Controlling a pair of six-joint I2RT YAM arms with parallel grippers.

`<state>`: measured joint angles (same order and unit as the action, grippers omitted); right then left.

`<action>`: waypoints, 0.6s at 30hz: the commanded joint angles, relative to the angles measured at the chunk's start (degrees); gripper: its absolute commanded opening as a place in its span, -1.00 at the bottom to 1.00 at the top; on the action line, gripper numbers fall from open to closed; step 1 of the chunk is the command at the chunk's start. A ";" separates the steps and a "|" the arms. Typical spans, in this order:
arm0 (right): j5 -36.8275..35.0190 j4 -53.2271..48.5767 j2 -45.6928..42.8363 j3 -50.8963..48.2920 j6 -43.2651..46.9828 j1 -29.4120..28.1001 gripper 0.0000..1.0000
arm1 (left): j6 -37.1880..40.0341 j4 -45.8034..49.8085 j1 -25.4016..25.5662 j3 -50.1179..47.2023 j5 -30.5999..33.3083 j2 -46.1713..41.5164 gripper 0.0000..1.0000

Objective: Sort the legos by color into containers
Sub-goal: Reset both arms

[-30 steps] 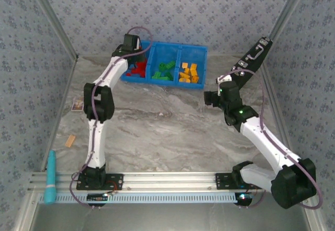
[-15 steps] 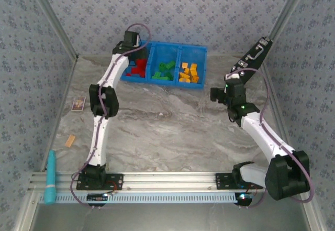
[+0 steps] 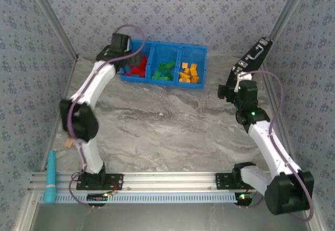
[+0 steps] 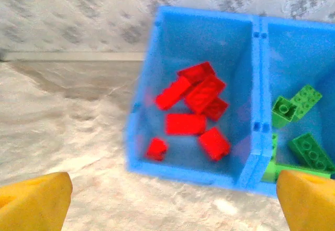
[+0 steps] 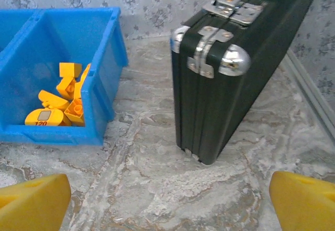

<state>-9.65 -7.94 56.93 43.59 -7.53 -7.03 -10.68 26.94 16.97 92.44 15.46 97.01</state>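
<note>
top external: i see both arms stretched toward the far end of the marble table (image 3: 167, 131), one at each end of the bin.
teal cylinder (image 3: 51, 177): lies by the rail at the near-left corner, well behind the left gripper (image 3: 121, 47).
wooden block (image 3: 69, 142): peeks out beside the left arm's elbow, also well behind that gripper.
left gripper, wrist view (image 4: 170, 207): its yellow fingertips (image 4: 34, 199) sit in the two bottom corners, spread wide, with only bare table between them. i read it as open and empty.
blue bin (image 3: 178, 46): straight ahead of the left gripper. its near wall (image 4: 141, 121) is just beyond the fingertips, and three compartments run side by side.
red legos (image 3: 137, 68): a handful loose on the floor of the left compartment (image 4: 196, 113), dead ahead of the left gripper.
green legos (image 3: 163, 71): in the middle compartment, ahead and to the right of the left gripper (image 4: 303, 136).
orange-yellow legos (image 3: 188, 73): piled in the right compartment, ahead and to the left of the right gripper (image 3: 226, 90). the right wrist view (image 5: 63, 102) shows one rounded piece marked 120.
right gripper, wrist view (image 5: 167, 199): both yellow tips are at the frame's bottom corners, far apart, holding nothing. the bin's end wall (image 5: 112, 68) is ahead on its left.
black case (image 3: 255, 54): ahead and to the right of the right gripper, standing on edge (image 5: 235, 84) with metal latches and corner caps. a strip of bare table separates it from the bin.
</note>
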 commanded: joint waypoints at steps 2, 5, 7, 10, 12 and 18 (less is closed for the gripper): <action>0.16 -3.55 -5.21 -3.36 -1.56 0.66 0.98 | 16.70 -30.24 -3.03 -33.01 11.80 -20.00 1.00; 1.85 -2.06 -8.27 -7.68 -3.19 0.61 0.99 | 19.93 -48.36 -6.84 -54.42 11.46 -28.82 1.00; 3.87 -0.76 -9.63 -10.20 -3.97 0.59 0.99 | 13.75 -47.72 -11.27 -60.74 8.38 -31.73 1.00; 5.91 0.85 -11.86 -12.80 -5.12 0.36 0.99 | 9.37 -57.96 -14.79 -70.73 6.23 -33.03 1.00; 5.90 2.49 -13.32 -14.57 -5.13 0.02 0.99 | 6.18 -65.94 -17.00 -76.04 3.00 -31.51 1.00; 3.92 4.59 -15.45 -16.03 -5.05 -1.09 0.99 | 7.46 -76.91 -17.25 -75.74 -7.51 -18.88 0.99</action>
<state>-5.13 -6.55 42.44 28.16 -11.64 -7.40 -3.09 -37.23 -0.34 14.48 16.14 74.83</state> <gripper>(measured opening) 0.993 0.998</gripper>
